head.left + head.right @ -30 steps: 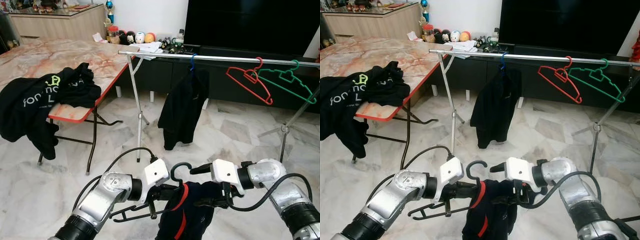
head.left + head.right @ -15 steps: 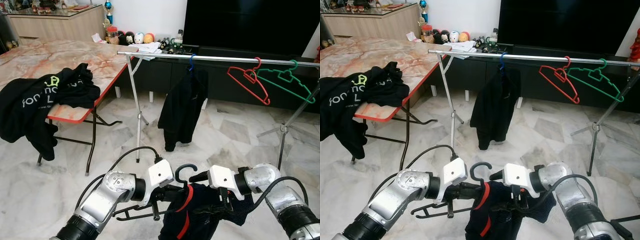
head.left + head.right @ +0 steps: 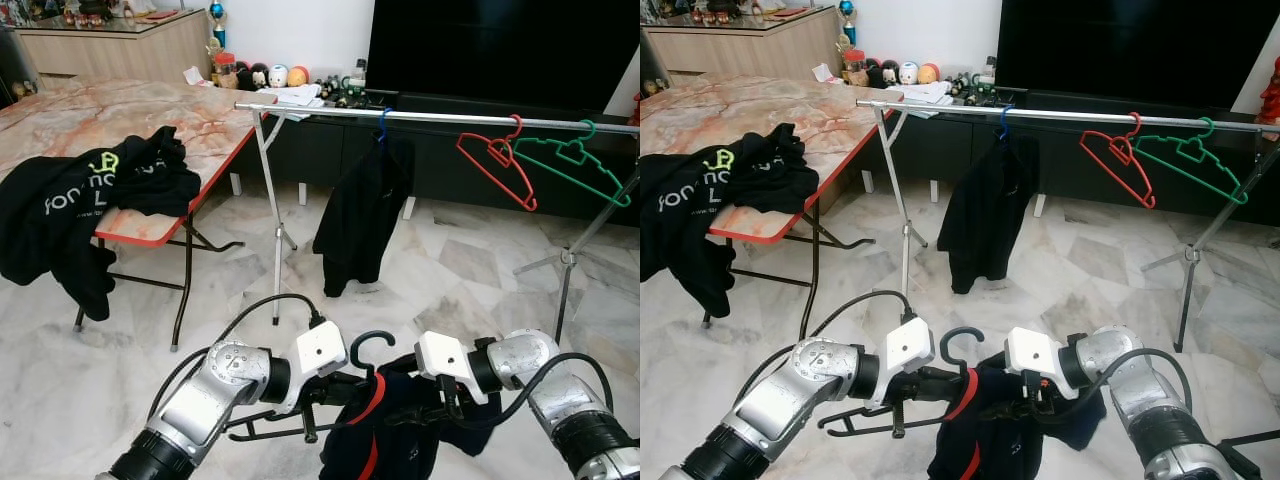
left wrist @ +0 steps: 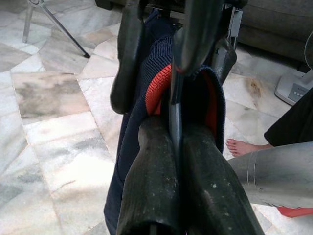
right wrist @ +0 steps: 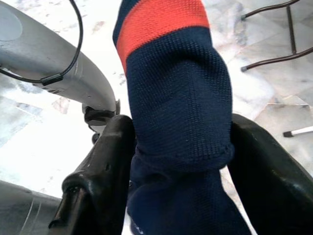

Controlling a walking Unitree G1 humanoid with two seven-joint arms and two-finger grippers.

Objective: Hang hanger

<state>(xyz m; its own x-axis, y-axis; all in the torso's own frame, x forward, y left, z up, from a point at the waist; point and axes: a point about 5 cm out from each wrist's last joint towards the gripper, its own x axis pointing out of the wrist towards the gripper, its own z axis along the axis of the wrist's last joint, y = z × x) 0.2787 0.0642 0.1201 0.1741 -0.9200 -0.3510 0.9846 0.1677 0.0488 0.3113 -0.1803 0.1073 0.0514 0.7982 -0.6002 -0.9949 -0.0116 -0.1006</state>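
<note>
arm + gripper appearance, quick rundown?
Both arms have silver metal shells with black joints and black ribbed forearm sleeves. Each wrist carries a white boxy block, and a loose black cable loops along each arm. The left gripper and right gripper each have two long matte-black fingers, scuffed and dusty.

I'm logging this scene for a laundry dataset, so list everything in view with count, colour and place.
Clothes rail: one, silver, across the room.
Hung garment: one, black, on a blue hanger on the rail.
Empty hangers: two, red hanger and green hanger, tilted on the rail's right part.
Table: one, marble-patterned with red edge, left.
Black clothes: a heap on the table's near edge.
Television: one, black, behind.
Held hanger: one, dark, carrying a navy garment with orange trim.
Left gripper: on the hanger.
Right gripper: around the garment.
</note>
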